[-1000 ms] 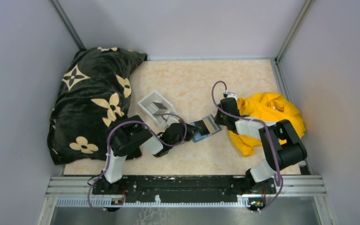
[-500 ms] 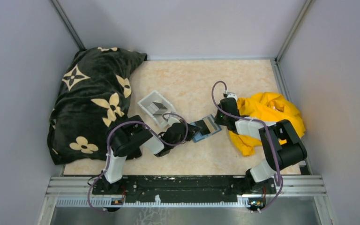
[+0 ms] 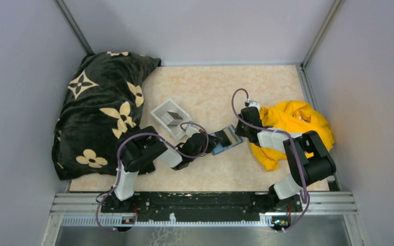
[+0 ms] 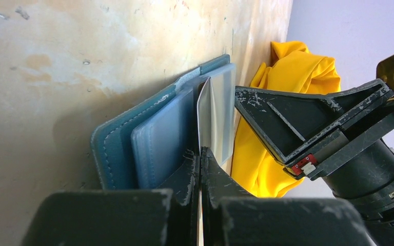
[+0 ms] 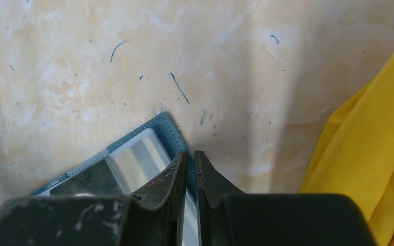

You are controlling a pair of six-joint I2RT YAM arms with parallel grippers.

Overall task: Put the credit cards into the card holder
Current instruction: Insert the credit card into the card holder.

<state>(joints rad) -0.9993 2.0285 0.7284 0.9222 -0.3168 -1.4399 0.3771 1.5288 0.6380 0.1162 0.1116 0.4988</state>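
The teal card holder (image 3: 220,147) lies open on the table in the middle. It also shows in the left wrist view (image 4: 114,148) and the right wrist view (image 5: 166,125). My left gripper (image 3: 211,139) (image 4: 200,152) is shut on a thin grey credit card (image 4: 210,115), held on edge with its far end against the holder's clear inner pocket (image 4: 166,138). My right gripper (image 3: 239,131) (image 5: 191,156) is shut on the holder's right edge and pins it. Another grey card (image 3: 174,116) lies in the clear tray (image 3: 160,114). No yellow-tan cards are in view.
A black blanket with cream flowers (image 3: 102,107) fills the left side. A yellow cloth (image 3: 292,123) lies bunched at the right, under the right arm. Grey walls enclose the table on three sides.
My left gripper has moved a little to the right with the card, further over the holder. The right gripper and the holder have stayed still.
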